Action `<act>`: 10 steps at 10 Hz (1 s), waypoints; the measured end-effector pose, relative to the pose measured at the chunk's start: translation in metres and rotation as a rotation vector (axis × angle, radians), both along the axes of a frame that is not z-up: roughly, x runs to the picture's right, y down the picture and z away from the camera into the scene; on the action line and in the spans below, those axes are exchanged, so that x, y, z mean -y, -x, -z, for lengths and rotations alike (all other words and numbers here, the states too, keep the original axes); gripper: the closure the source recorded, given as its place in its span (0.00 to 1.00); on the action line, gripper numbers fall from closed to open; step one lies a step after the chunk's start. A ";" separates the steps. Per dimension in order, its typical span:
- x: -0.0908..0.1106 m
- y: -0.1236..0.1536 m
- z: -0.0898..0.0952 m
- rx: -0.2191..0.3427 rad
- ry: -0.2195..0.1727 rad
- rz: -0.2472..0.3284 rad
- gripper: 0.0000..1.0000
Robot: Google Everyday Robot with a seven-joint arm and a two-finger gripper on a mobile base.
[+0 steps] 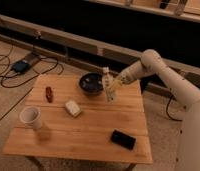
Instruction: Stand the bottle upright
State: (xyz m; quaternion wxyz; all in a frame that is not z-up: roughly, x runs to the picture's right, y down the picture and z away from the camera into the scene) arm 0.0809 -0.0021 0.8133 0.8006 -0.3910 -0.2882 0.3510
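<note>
The bottle (109, 87) is a small, slim, whitish bottle with a white cap. It is held upright above the wooden table (88, 135), at the back, just right of a dark bowl (91, 83). My gripper (119, 81) is at the bottle's right side near its upper half, with the arm reaching in from the right. The gripper is shut on the bottle and holds it.
A cream block (72, 108) lies mid-table. A white paper cup (31, 118) stands at front left and a small red-brown object (49, 93) lies at left. A black flat device (123, 139) lies at front right. Cables and a power brick (20, 65) are on the floor to the left.
</note>
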 end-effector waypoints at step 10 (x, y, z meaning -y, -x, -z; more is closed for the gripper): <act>0.006 0.000 -0.001 0.021 -0.039 -0.030 1.00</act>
